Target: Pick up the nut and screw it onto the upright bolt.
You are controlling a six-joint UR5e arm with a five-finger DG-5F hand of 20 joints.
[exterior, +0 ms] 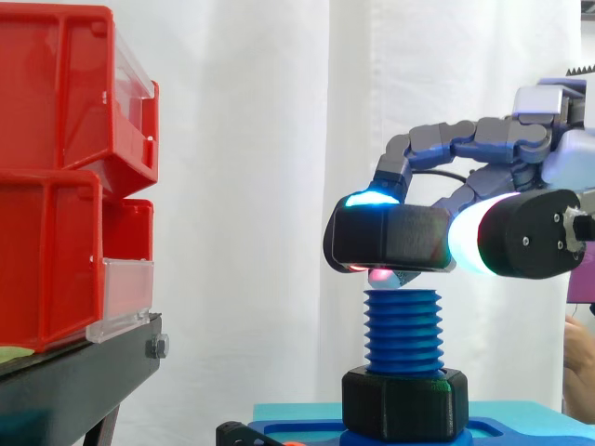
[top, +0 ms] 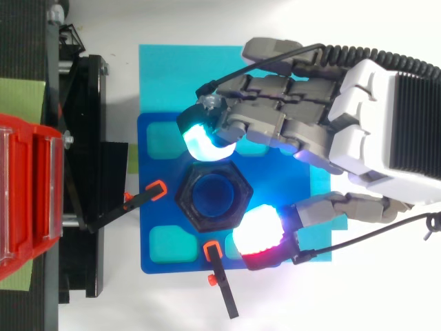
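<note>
Centre right of the side view: robot hand point(top: 365, 117) curled on a black hexagonal plastic nut point(exterior: 390, 237). Nut pinched between glowing pads point(top: 202, 141), cyan-white at its upper edge and red-white at its lower right corner in the top view. Held level just over the top of the upright blue threaded plastic bolt point(exterior: 404, 330), blue showing through its hole from overhead. Bolt rooted in a black hexagonal collar point(exterior: 404, 401) on a blue base plate point(top: 272, 186), lower centre. Red plastic bins point(exterior: 56, 186) at the left edge.
</note>
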